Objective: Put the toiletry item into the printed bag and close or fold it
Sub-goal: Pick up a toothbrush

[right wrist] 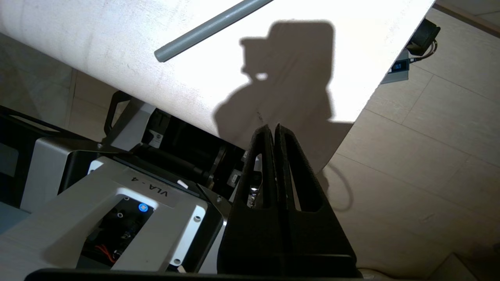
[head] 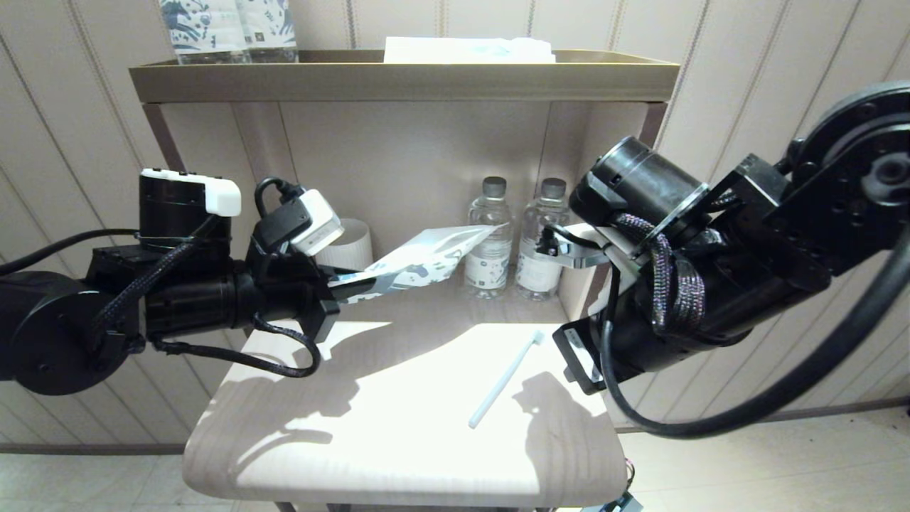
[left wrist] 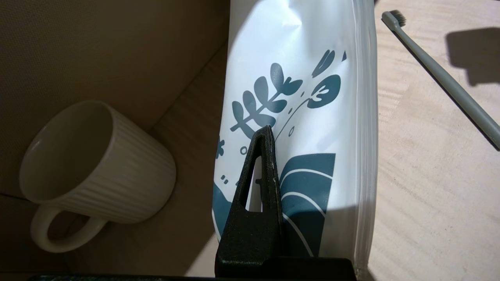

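The printed bag hangs in the air above the back of the table, stretching toward the bottles; its leaf print shows in the left wrist view. My left gripper is shut on the bag's near end, one black finger lying over it. The toiletry item, a thin white stick with its small head at the far end, lies slanted on the sunlit table; it also shows as a grey stick. My right gripper is shut and empty, above the table near its right edge.
A ribbed white mug stands at the back left. Two water bottles stand at the back. The upper shelf carries printed packs and a flat white packet. The robot base lies below the table edge.
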